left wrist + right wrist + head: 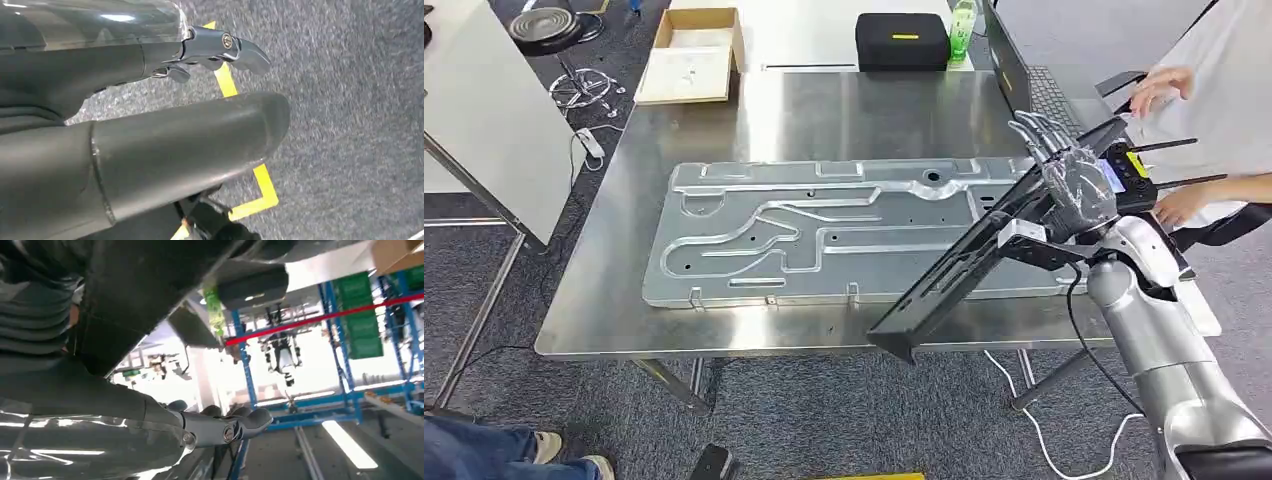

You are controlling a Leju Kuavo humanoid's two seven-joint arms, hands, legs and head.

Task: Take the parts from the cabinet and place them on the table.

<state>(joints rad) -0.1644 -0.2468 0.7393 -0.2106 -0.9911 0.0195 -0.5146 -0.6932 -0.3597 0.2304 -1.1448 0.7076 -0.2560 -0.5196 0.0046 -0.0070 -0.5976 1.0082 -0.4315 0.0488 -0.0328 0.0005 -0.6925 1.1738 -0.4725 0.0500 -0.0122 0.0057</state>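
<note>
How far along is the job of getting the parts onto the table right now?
Done: one large silver panel already lies flat on the steel table. In hand: the right hand holds a long dark part, tilted above the table's right side, its low end past the front edge, not yet set down. Left: lowering and releasing it. The left hand hangs over the floor, holding nothing. The cabinet is out of view, so remaining parts are unknown.

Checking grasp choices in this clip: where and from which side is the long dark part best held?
The dark part is a long, narrow piece slanting over the table's near edge. Gripping its upper end from the right, as the right hand does, probably suits best: that end is raised and free.
</note>
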